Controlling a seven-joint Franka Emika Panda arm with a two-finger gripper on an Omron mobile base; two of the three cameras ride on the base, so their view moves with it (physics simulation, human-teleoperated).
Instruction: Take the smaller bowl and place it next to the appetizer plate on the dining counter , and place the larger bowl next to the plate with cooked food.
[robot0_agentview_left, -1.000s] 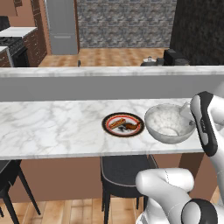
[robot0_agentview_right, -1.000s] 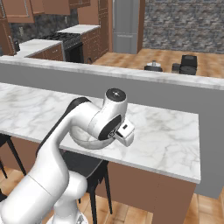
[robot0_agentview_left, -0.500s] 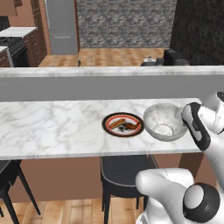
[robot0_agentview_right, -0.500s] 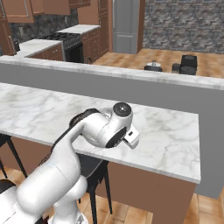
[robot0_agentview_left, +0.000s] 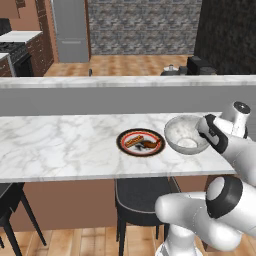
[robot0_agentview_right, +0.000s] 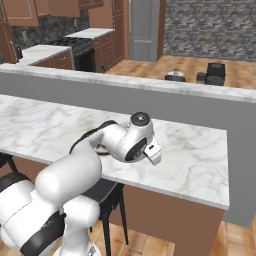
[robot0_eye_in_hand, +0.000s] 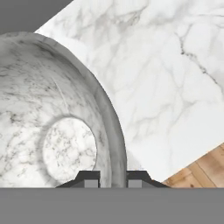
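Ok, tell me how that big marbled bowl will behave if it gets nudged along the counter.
The larger bowl looks like stone, so probably rigid and heavy. Once set down, its flat bottom will rest on the dining counter, so it should slide, not roll. The smooth rim might slip in the jaws.

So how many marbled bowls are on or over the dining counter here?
1: the larger bowl is held over the dining counter just right of the plate of cooked food, at the claw. Others may be out of view.

The arm lowers and folds toward the base, its gripper (robot0_eye_in_hand: 113, 178) now low at the larger bowl (robot0_agentview_left: 186, 135) rim, fingers straddling it.
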